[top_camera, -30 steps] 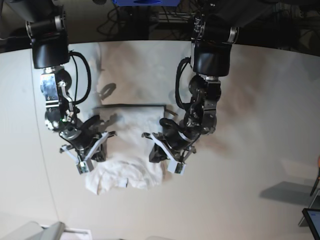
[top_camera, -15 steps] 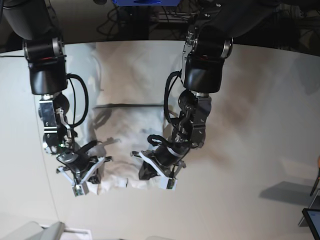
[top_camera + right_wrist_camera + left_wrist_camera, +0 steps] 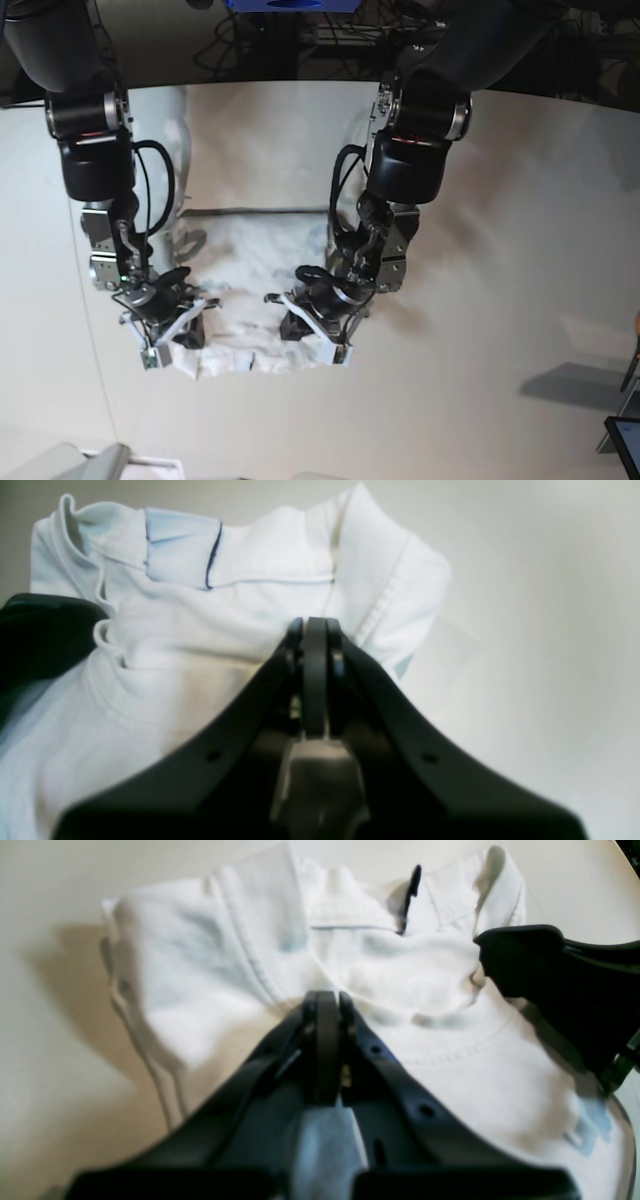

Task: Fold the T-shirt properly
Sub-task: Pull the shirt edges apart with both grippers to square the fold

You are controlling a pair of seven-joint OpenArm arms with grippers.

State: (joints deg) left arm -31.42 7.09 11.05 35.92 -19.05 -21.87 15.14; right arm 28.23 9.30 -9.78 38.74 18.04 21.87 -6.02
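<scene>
The white T-shirt (image 3: 258,250) lies wrinkled on the pale table (image 3: 500,230), with a straight dark line along its far edge. Its bunched near edge has the collar showing in the wrist views. My left gripper (image 3: 314,336) is shut and pinches a fold of the T-shirt (image 3: 210,955) at the near right corner; its closed tips (image 3: 327,1001) sit in the cloth. At the near left corner my right gripper (image 3: 168,335) is shut on the T-shirt (image 3: 250,595) too, its tips (image 3: 315,627) pressed together. Each wrist view shows the other gripper as a dark shape at its side edge.
The curved far table edge (image 3: 300,84) has cables and dark gear behind it. A dark screen corner (image 3: 625,440) shows at the bottom right, and a grey object (image 3: 80,465) at the bottom left.
Both grippers have moved toward the near edge of the table with the cloth in them, and the arms now stretch further over the shirt. Both stayed shut.
</scene>
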